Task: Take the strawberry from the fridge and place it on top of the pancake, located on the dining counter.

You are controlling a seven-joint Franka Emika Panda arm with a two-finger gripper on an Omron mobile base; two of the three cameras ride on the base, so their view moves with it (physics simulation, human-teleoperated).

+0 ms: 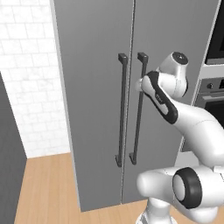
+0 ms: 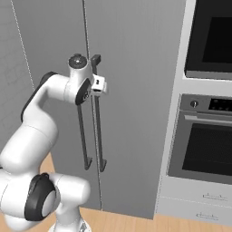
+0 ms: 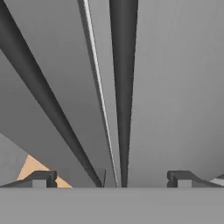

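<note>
The pincer (image 3: 112,178) is spread wide with nothing in it, its dark fingertips (image 3: 41,178) either side of the right-hand door handle (image 3: 124,87), right up at the fridge (image 1: 96,87). Both grey doors are shut, the two long dark handles running side by side along the centre seam. A built-in oven (image 2: 204,145) stands to the fridge's right, above a light wood floor (image 1: 43,188).

arm (image 1: 164,103): raised, reaching forward | end effector (image 3: 111,178): fingers spread wide, empty
</note>
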